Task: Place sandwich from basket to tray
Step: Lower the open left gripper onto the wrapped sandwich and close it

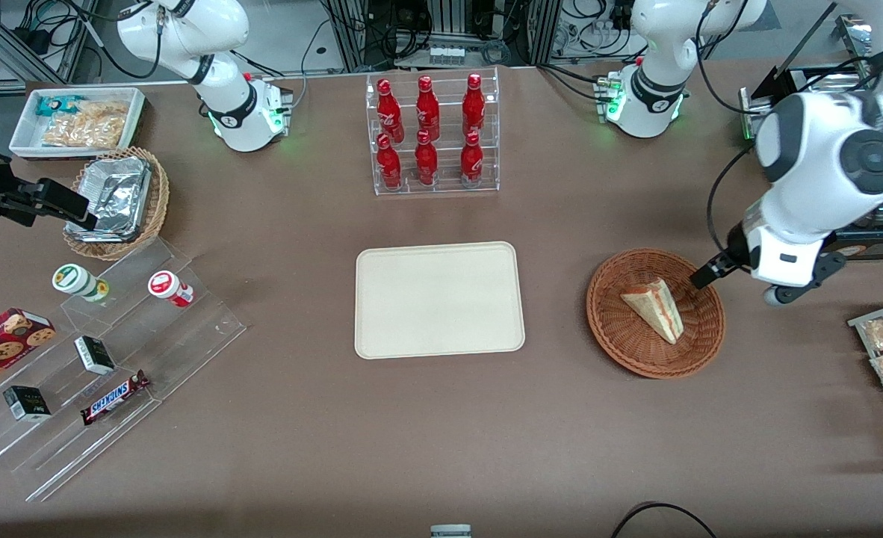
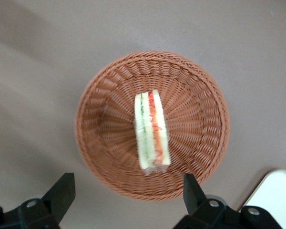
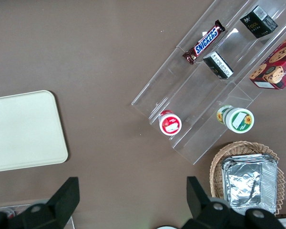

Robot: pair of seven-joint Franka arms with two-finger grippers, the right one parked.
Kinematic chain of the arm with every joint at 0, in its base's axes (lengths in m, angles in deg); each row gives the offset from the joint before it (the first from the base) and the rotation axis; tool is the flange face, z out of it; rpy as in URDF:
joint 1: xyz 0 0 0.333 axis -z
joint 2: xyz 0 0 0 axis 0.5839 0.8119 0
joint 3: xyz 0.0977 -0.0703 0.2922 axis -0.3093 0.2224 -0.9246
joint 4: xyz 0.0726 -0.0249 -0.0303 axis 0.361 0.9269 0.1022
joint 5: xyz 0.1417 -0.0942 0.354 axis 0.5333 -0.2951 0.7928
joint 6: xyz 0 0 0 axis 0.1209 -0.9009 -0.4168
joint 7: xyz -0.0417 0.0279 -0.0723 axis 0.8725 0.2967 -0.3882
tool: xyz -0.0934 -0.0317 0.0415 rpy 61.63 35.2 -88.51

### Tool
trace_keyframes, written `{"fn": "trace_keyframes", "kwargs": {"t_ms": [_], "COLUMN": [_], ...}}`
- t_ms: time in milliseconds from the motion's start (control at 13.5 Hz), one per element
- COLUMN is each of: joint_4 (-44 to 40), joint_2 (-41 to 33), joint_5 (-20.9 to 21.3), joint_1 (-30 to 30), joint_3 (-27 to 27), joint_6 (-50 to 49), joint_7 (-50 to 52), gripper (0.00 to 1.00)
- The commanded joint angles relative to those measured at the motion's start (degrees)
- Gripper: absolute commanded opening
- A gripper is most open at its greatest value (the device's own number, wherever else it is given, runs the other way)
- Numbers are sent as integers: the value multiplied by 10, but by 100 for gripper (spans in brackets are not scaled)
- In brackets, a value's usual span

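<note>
Small triangular sandwich [image 1: 654,308] of pale white bread, with a red-orange and green filling layer along its edge, lies inside the round, shallow, reddish-brown woven wicker basket [image 1: 615,329], near the basket's middle. The basket stands on the brown worktop [image 1: 299,418] toward the working arm's end. The flat cream-beige rectangular tray [image 1: 439,299] with rounded corners and a low rim sits beside the basket, apart from it, toward the parked arm's end, with nothing on it.

The left arm's claw [image 2: 126,193] hangs above the basket, clear of both basket and sandwich. Its two black fingers [image 2: 62,191] stand spread wide apart, released and holding nothing; in the wrist view the sandwich [image 2: 152,131] and basket [image 2: 200,95] appear between and below them.
</note>
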Motion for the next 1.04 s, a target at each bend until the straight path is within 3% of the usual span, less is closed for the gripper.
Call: {"fn": "trace_keyframes", "kwargs": {"t_ms": [0,963], "joint_4": [46,66], "joint_2": [3,104], "joint_5": [-4,-2], "joint_1": [-3,-6], "joint_3": [9,35], "joint_6": [56,154], "joint_7": [70,77], "gripper": [100,100]}}
